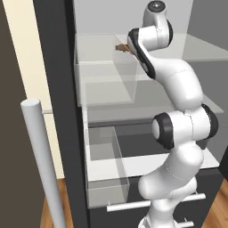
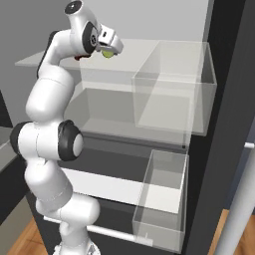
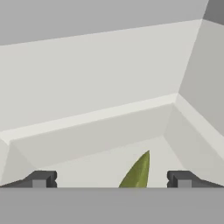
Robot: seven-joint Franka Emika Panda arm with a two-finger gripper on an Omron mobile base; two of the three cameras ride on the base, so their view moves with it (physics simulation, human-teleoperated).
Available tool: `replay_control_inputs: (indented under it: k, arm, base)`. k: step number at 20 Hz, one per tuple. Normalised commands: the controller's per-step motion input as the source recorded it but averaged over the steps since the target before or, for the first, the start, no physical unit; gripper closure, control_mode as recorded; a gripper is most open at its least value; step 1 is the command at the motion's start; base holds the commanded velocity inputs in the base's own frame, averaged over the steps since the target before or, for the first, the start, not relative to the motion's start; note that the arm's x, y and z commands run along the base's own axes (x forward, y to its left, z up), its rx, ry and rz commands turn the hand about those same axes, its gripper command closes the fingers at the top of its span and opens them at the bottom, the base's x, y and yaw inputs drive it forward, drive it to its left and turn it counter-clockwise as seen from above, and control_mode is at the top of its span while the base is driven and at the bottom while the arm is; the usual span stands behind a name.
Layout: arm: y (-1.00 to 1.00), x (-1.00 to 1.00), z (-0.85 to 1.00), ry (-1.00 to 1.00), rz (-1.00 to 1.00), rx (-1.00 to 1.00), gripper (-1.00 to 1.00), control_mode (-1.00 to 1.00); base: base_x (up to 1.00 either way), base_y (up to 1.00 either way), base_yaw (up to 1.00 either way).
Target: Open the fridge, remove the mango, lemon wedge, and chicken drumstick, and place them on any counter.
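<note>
Lemon wedge (image 3: 136, 173) on pale upper fridge shelf (image 3: 87, 127), yellow-green tip up, between the two dark fingertips (image 3: 41, 178) in hand view; same wedge showing just under the hand (image 2: 107, 47) in right base view. Fridge (image 1: 58, 67) standing open, grey interior, clear door bins (image 2: 174, 94), silver bar handle (image 1: 42, 160) in foreground. Brown piece (image 1: 121, 47), probably the chicken drumstick, on same shelf behind the wrist. Arm reared tall, reaching into upper shelf. Hand spread wide, gripping nothing.
</note>
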Motion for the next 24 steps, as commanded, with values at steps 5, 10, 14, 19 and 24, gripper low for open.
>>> replay_control_inputs:
  k: [5, 10, 14, 19, 24]
  arm:
    - [-0.03, 0.07, -0.12, 0.0, -0.01, 0.0, -1.0, -1.0]
    - [-0.14, -0.11, -0.22, 0.0, -0.04, 0.0, -1.0, -1.0]
    - [-0.02, -0.14, -0.23, 0.0, -0.05, 0.0, -1.0, -1.0]
    - [0.0, 0.07, -0.23, 0.0, -0.01, 0.01, -1.0, -1.0]
    - [0.0, 0.26, -0.2, 0.0, 0.0, 0.02, 1.0, -1.0]
  base:
    - [0.0, 0.0, 0.0]
    - [0.0, 0.0, 0.0]
    - [0.0, 0.0, 0.0]
    - [0.0, 0.0, 0.0]
    - [0.0, 0.0, 0.0]
